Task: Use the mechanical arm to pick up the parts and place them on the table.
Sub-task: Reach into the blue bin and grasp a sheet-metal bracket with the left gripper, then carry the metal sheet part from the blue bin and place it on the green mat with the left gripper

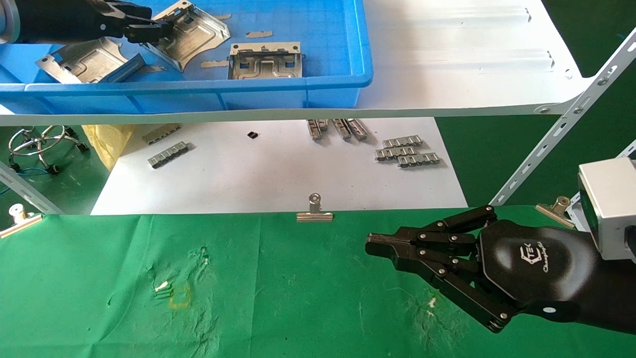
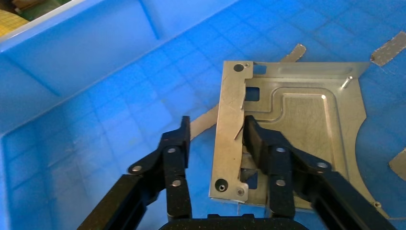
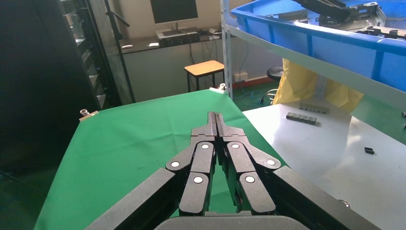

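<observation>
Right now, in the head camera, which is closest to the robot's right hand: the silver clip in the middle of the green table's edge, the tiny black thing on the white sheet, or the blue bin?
From the right gripper, parked over the green table:
1. Silver clip, on the cloth's far edge, to its left.
2. Tiny black piece, farther back on the white sheet.
3. Blue bin, up on the shelf, farthest.

silver parts (image 1: 196, 34), blue bin (image 1: 318, 82), green table (image 1: 278, 298).

Bright, even light; glare on the white shelf board (image 1: 477, 54) (soft shadow beneath), sharp focus.
</observation>
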Controlling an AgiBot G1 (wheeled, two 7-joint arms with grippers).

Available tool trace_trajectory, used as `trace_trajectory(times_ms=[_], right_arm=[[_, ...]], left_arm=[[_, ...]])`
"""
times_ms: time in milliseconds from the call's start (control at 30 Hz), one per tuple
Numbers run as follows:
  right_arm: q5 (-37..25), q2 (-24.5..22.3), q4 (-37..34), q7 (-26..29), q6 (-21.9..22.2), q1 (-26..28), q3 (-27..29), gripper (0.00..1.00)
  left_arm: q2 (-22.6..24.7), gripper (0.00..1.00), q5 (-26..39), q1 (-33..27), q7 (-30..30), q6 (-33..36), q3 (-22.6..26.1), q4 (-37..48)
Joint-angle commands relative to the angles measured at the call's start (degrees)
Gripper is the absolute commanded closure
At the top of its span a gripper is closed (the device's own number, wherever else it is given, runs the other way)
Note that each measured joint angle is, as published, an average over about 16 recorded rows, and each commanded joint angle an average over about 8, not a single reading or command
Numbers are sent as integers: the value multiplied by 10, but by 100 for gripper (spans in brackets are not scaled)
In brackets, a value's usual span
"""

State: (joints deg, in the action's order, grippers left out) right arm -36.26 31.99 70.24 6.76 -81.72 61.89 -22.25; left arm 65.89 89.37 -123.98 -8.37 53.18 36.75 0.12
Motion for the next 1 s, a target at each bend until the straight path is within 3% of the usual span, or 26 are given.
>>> trace_trajectory(times_ms=[33, 133, 567, 1000], right_arm=[[0, 0, 0, 0, 0, 0, 0, 18], [0, 0, 0, 0, 0, 0, 0, 0], [0, 0, 0, 0, 0, 0, 0, 0], [0, 0, 0, 0, 0, 0, 0, 0]], left_arm=[[-1, 100, -1, 1, 0, -1, -1, 0], [-3, 100, -4, 2, 3, 2, -3, -2], [-24, 100, -44, -23, 51, 109, -30, -32], [-65, 100, -97, -13, 193, 372, -48, -96]])
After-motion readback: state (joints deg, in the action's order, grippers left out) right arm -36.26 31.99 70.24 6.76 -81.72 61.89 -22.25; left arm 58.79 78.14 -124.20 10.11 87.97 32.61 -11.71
